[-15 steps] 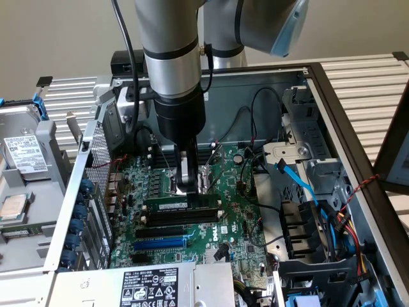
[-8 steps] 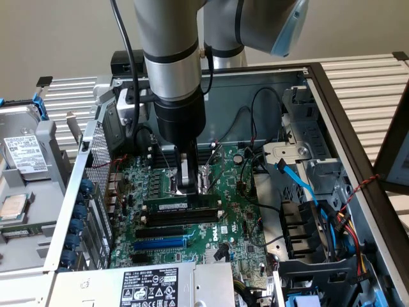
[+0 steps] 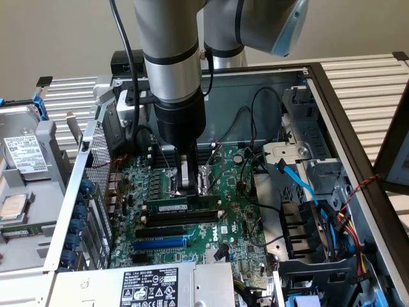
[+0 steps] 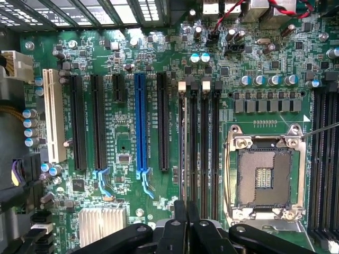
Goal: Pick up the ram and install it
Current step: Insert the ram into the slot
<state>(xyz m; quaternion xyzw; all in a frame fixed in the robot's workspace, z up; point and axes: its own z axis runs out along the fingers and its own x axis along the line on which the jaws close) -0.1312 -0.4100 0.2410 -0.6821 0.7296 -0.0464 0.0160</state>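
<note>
my gripper (image 3: pixel 189 190) down over the motherboard (image 3: pixel 239 220), fingers pinched closed on the top edge of the ram (image 3: pixel 182 208), stick standing upright along the black memory slots (image 4: pixel 205 159), just beside the cpu socket (image 4: pixel 265 177), can't tell if it's fully seated

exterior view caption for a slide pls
Robot end effector grips the long flat green ram stick, set on edge low over the green motherboard in an open metal computer case

Arm vert., gripper (image 3: pixel 190 188) pinched tight
</note>
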